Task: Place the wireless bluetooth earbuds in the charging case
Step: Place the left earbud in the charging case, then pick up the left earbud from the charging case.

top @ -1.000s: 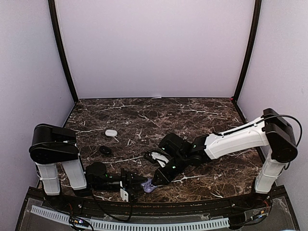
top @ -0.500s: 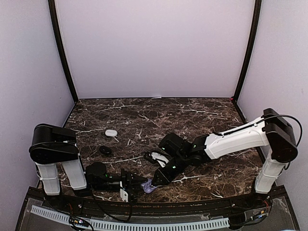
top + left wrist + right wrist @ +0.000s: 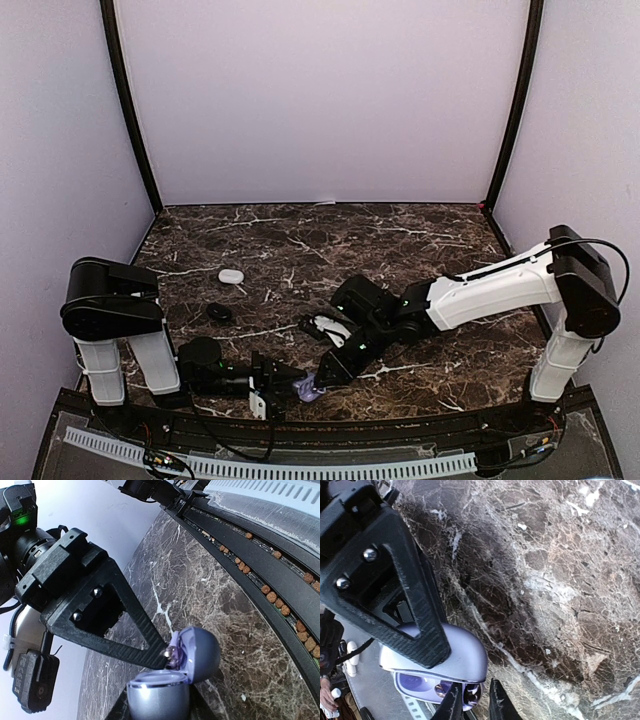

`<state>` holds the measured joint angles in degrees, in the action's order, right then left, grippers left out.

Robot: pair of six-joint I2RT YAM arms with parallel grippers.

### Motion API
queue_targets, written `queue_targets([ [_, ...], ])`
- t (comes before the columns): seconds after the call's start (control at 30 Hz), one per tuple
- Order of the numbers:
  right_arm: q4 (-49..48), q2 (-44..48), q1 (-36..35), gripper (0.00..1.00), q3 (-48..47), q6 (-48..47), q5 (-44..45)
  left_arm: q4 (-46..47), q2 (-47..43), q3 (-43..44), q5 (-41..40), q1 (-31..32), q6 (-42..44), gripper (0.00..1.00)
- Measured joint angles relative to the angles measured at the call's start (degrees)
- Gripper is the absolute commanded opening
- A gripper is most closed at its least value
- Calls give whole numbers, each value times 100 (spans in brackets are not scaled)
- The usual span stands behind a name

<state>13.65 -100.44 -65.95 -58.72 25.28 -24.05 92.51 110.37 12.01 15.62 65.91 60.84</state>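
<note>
Purple pebble-shaped charging case point(image 3: 197, 650) lies open near front edge of dark marble worktop point(image 3: 400, 240), pinched in left gripper point(image 3: 290, 384) jaws. Tiny purple earbud point(image 3: 172, 654) sits in case mouth. Right gripper point(image 3: 474, 705) hovers right at it, jaws slightly spread, nothing seen between. Small white case point(image 3: 231, 275) and small black case point(image 3: 219, 312) lie farther back, left.

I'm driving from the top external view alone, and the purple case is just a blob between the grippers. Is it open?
Observer: Yes. The left wrist view shows the purple charging case hinged open.
Operator: Any earbud at it?
Observer: A purple earbud sits at its opening, right at the fingertips of the right gripper.
Operator: Is the left gripper on the case?
Observer: Yes; the right wrist view shows one of its fingers lying across the shell.
</note>
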Motion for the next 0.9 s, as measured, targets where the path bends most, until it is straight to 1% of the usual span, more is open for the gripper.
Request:
queue_targets([
  [0.2, -251, 251, 87, 26, 98, 31, -210, 2, 0, 2, 46, 0, -2, 3],
  [0.4, -463, 321, 188, 27, 251, 72, -452, 2, 0, 2, 50, 0, -2, 3],
  [0.57, -461, 487, 260, 27, 439, 92, -472, 2, 0, 11, 46, 0, 0, 3],
  [0.77, -520, 1130, 297, 28, 905, 173, -433, 4, 20, 44, -33, 0, 4, 3],
  [0.9, -688, 1547, 304, 28, 1311, 579, -275, 9, 59, 85, -216, 0, 76, 2],
])
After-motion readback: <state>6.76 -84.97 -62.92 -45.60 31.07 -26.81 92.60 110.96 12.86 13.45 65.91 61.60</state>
